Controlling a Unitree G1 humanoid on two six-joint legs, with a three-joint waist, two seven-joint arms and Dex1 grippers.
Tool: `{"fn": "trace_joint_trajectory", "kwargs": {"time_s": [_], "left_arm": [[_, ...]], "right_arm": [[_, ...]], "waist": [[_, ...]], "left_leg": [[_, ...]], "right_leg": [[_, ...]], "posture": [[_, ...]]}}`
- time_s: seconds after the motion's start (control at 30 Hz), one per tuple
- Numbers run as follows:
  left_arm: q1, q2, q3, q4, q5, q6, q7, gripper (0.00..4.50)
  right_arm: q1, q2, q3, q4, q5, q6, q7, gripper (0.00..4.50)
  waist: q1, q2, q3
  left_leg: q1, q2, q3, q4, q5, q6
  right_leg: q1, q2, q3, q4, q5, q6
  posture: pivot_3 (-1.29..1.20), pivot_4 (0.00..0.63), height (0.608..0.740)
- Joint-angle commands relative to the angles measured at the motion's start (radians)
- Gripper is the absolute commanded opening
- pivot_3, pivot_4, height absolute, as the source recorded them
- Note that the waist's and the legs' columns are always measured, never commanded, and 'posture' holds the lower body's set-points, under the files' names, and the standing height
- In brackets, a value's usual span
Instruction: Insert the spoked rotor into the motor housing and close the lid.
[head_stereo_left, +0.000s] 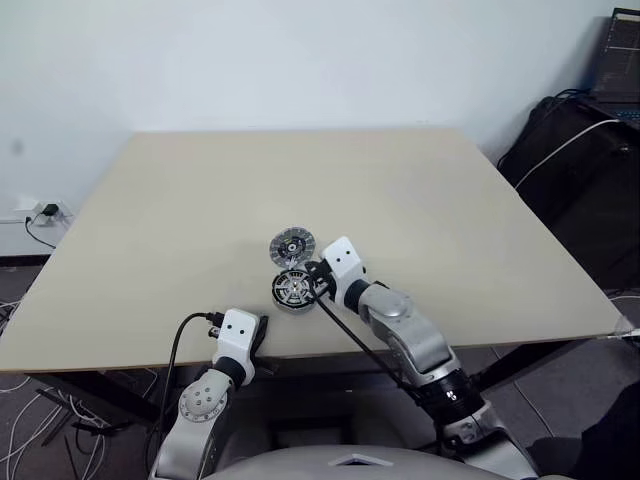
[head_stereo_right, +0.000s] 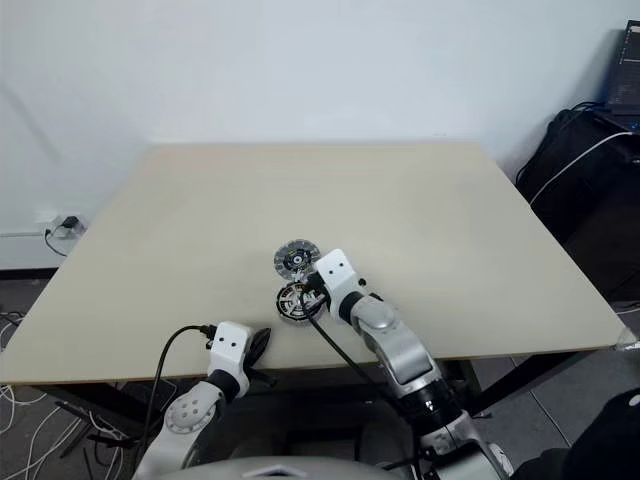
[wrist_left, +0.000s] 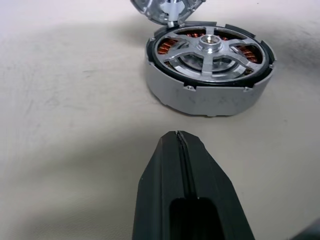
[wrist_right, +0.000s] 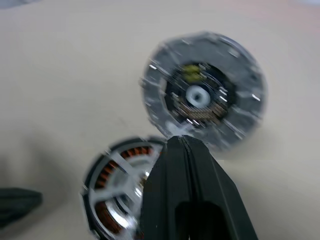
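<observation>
the spoked rotor (wrist_left: 210, 52) is sitting inside the motor housing (wrist_left: 205, 95) on the desk (head_stereo_left: 450, 200); the lid (head_stereo_left: 293, 245) is lying at its twelve o'clock. both claws, left claw (wrist_left: 178, 137) and right claw (wrist_right: 181, 142), are pressed together, holding nothing.

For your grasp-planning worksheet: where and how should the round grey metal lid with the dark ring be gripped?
Probably the thin outer rim of the round grey metal lid, jaws pinching edge-on from the far side: it looks propped against the copper-wound housing, leaving that edge free.

beige table (head_stereo_left: 180, 200) against white wall (head_stereo_left: 300, 60); black bag (head_stereo_left: 575, 170) right; cables (head_stereo_left: 40, 420) on floor.
</observation>
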Motion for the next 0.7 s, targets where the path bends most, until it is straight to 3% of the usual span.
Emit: {"fn": "trace_joint_trajectory", "kwargs": {"time_s": [0.03, 0.43, 0.7], "left_arm": [[-0.006, -0.003, 0.004, -0.024, -0.009, -0.023, 0.003, 0.0], [0.007, -0.004, 0.008, -0.036, -0.008, -0.022, 0.012, 0.0], [0.01, -0.006, 0.007, -0.038, -0.01, -0.019, 0.01, 0.0]], "right_arm": [[-0.05, 0.034, 0.0, 0.048, -0.019, -0.04, 0.001, 0.02], [-0.091, 0.079, 0.032, 0.314, -0.069, 0.039, 0.059, 0.02], [-0.115, 0.047, 0.029, 0.179, -0.055, 0.012, 0.146, 0.02]], "waist": [[-0.001, 0.0, 0.0], [-0.004, 0.002, 0.0], [-0.003, 0.002, 0.0]], "left_leg": [[0.0, 0.0, 0.0, 0.0, 0.0, 0.0], [0.001, 0.0, 0.0, 0.0, 0.0, 0.0], [0.004, 0.002, 0.0, -0.001, 0.0, -0.001]], "right_leg": [[0.0, 0.0, 0.0, 0.0, 0.0, 0.0], [0.0, 0.0, 0.0, 0.0, 0.0, 0.0], [0.002, 0.0, 0.0, 0.001, 0.0, 0.0]], "posture": [[0.0, 0.0, 0.74], [0.0, 0.0, 0.74], [0.0, 0.0, 0.74]]}}
